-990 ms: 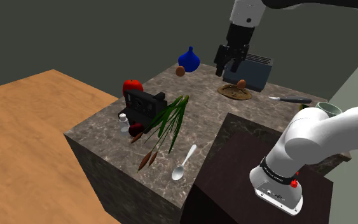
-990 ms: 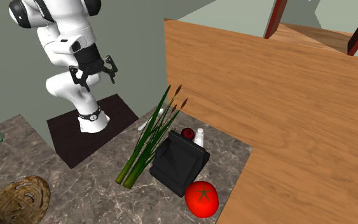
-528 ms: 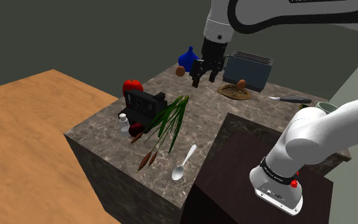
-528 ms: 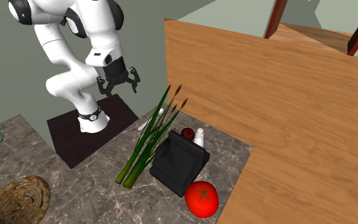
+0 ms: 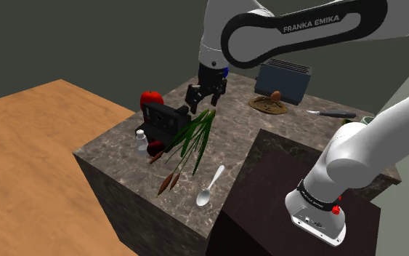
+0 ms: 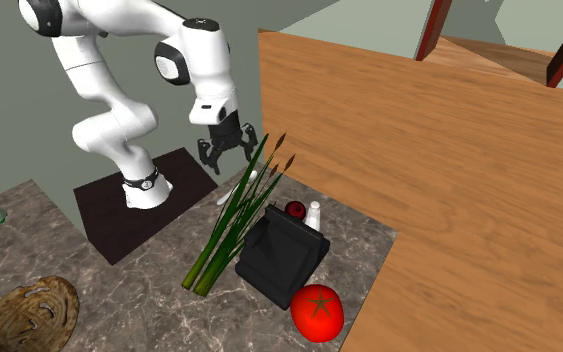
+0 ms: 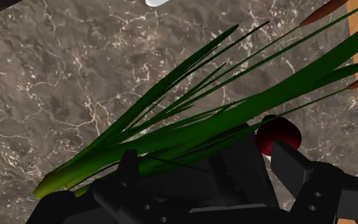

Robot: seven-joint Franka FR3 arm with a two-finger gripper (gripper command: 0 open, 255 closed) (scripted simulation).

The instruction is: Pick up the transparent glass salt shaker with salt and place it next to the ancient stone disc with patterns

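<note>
Gripper (image 5: 204,103) spread and empty, hanging above the green reeds (image 5: 197,132).
My salt shaker (image 5: 142,139) stands near the counter's corner, its lower part hidden behind the black device (image 5: 165,121), well apart from the stone disc (image 5: 268,105). A second ago I hung beside the toaster (image 5: 286,80); shaker unmoved.

- Salt shaker (image 5: 142,139) stands on the counter (image 5: 233,125), just beside the boxy device (image 5: 165,121), at its left in the shoulder view
- Tomato (image 5: 150,97) just behind the device
- Reeds (image 5: 195,135) lie along its right
- Stone disc (image 5: 268,105) well apart, far right
</note>
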